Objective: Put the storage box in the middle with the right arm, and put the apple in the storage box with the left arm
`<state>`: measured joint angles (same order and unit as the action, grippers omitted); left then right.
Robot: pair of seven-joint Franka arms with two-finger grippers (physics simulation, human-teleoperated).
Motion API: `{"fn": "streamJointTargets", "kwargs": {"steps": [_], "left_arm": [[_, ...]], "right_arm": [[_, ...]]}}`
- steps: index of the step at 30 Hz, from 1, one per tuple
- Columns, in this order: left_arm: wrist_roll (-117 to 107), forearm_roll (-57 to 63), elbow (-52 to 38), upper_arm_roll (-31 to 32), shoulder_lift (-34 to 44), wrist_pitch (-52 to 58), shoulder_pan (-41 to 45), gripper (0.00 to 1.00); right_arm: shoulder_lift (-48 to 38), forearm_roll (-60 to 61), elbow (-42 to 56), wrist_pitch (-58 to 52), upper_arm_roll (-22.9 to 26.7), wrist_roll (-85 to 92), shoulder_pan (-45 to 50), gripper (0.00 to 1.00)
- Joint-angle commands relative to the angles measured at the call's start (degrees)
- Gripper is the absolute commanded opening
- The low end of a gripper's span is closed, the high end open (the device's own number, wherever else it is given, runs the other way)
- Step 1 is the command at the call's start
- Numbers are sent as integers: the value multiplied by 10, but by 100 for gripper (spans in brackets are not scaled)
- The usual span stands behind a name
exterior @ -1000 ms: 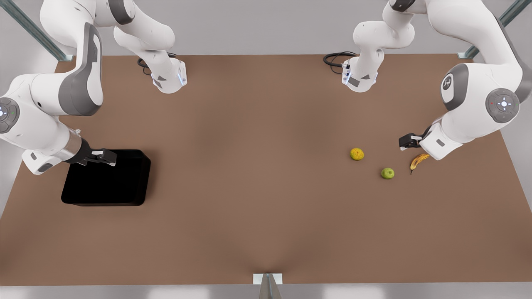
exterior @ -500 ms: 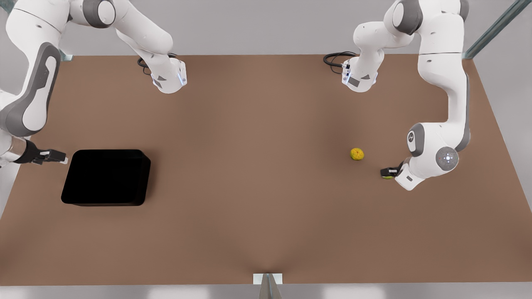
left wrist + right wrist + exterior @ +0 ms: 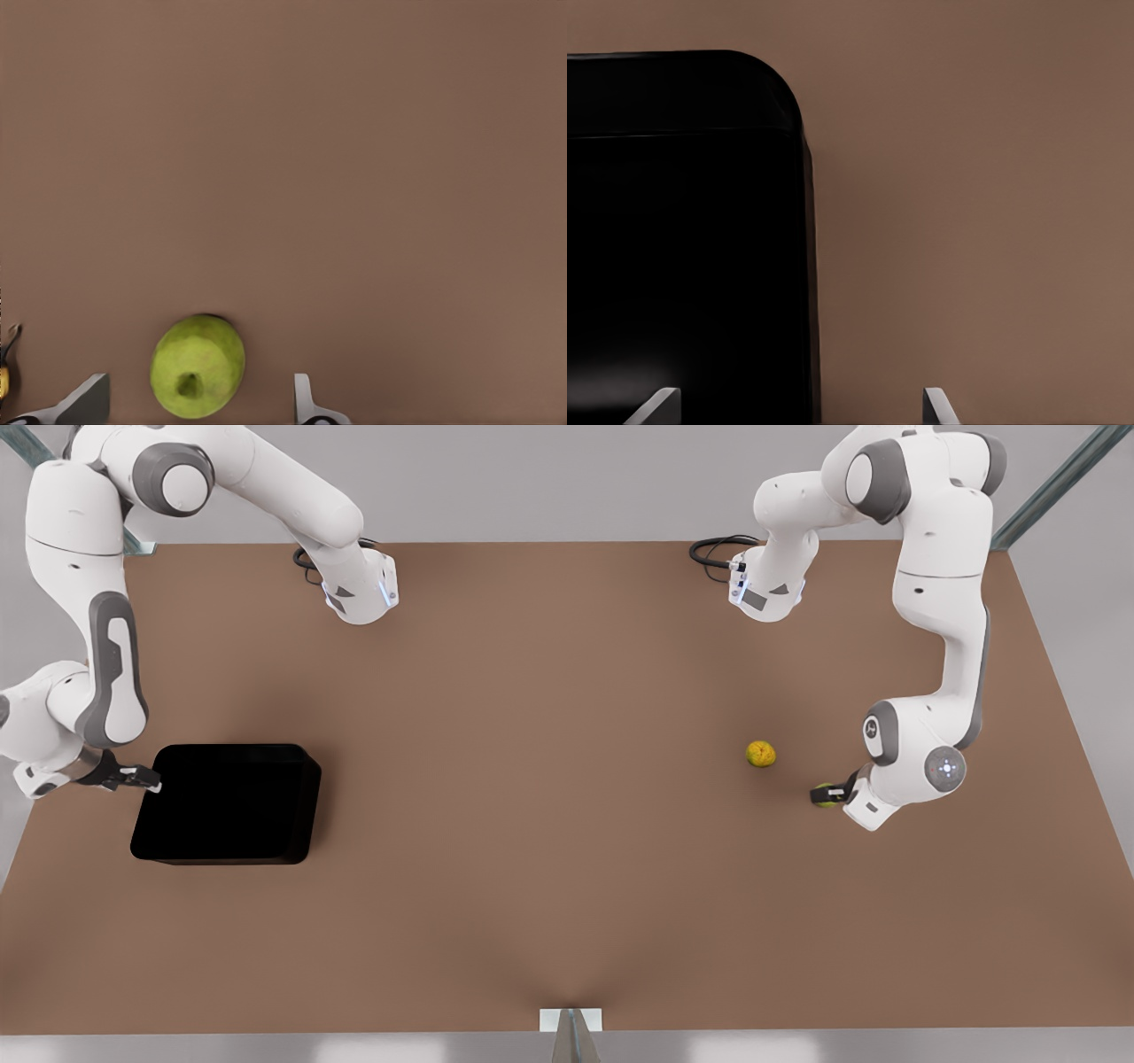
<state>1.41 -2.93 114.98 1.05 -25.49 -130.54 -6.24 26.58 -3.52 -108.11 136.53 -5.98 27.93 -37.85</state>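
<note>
The black storage box [image 3: 232, 808] sits on the brown table at the front view's left. My right gripper [image 3: 147, 783] is at the box's left edge. In the right wrist view it is open [image 3: 796, 405], its fingertips on either side of the box's side wall [image 3: 808, 266]. The small green apple [image 3: 827, 801] lies at the front view's right, partly covered by my left gripper [image 3: 822, 790]. In the left wrist view the apple [image 3: 197, 367] sits between the open fingers of the left gripper [image 3: 197, 403], apart from both.
A yellow-orange bumpy fruit [image 3: 760, 754] lies a short way from the apple toward the table's middle. A banana tip [image 3: 5, 372] shows beside the left gripper. Both arm bases [image 3: 359, 593] stand at the table's far edge.
My left gripper swung from beside the banana to over the apple and came down around it. My right gripper moved off the box's top to its left edge.
</note>
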Motion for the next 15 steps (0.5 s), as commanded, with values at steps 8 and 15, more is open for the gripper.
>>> {"fn": "streamJointTargets", "kwargs": {"steps": [8,15], "left_arm": [[0,7,-7,-1,-38,-23,-4,100],[4,11,2,-1,-44,-35,-7,100]], "right_arm": [[50,-33,-3,49,1,32,-20,100],[52,-38,-21,68,0,30,-21,21]]}}
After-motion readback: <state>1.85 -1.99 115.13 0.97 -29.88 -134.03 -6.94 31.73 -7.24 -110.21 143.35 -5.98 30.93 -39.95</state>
